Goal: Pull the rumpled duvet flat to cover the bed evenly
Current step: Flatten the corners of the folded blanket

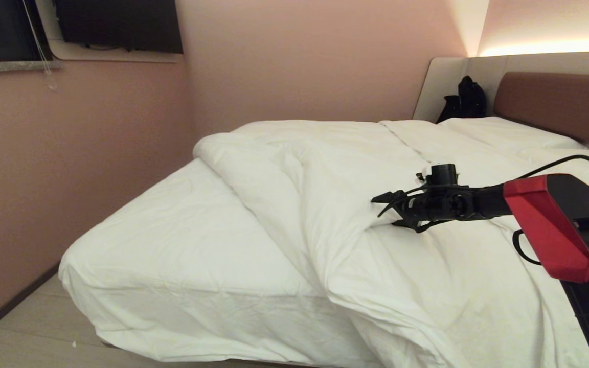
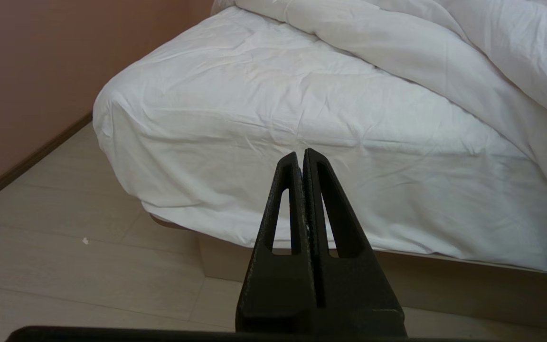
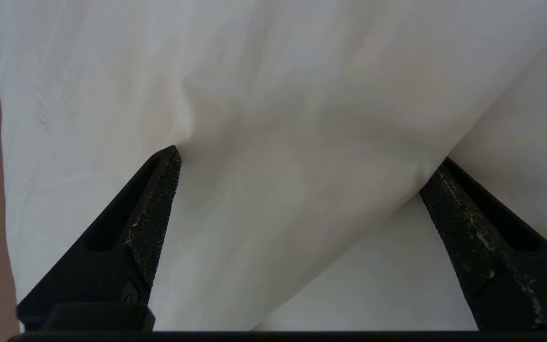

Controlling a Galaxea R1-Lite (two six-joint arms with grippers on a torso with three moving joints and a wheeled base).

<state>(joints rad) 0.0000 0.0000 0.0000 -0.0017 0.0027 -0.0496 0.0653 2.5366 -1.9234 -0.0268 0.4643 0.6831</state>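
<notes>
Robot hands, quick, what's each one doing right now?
Left hand: closed, empty, by the bed's corner.
Right hand: open, straddling a fold of the puffy white duvet, not gripping.

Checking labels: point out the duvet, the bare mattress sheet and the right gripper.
duvet (image 1: 325, 168): head view, folded-back bulge.
mattress sheet (image 1: 172, 225): head view, uncovered top.
right gripper (image 1: 384, 209): head view, between open fingertips.
</notes>
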